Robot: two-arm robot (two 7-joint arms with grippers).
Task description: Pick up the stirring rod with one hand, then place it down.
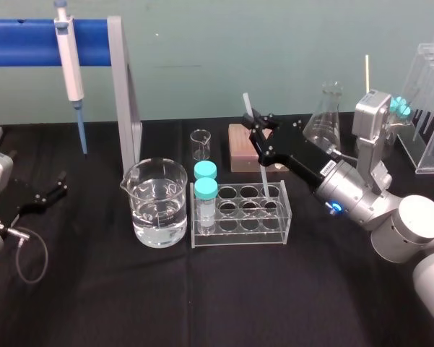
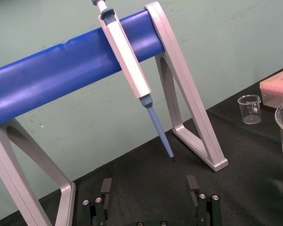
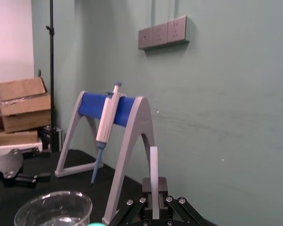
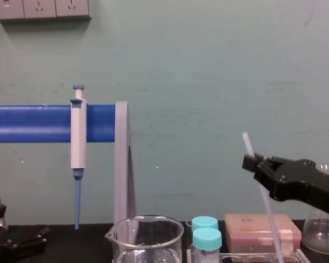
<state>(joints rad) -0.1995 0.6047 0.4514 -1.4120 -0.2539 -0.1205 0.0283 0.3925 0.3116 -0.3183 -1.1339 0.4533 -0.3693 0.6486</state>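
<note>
The right hand [image 1: 259,132] is clamping its jaws on the stirring rod [image 1: 264,181], which is tilting over the rack [image 1: 238,236]. The left hand [image 1: 55,186] is idling at the table's [image 1: 94,296] left edge, jaws apart.

1. A table [image 1: 202,303] covered in black cloth;
2. towards the front, a big beaker [image 1: 158,202] of water just left of a clear tube rack [image 1: 240,215];
3. behind them, a small beaker [image 1: 201,144], a brown block [image 1: 240,148] and a flask [image 1: 325,119];
4. at the left rear, a blue-barred stand [image 1: 126,108]; at the far right, another clear rack [image 1: 430,116].

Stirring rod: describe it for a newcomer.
Find the clear tube rack mid-table. The stirring rod slants up from its right end, held by the right gripper, the left gripper parked far left. Unlike the stubby blue-capped vials, it is pencil-thin, whitish and taller.
</note>
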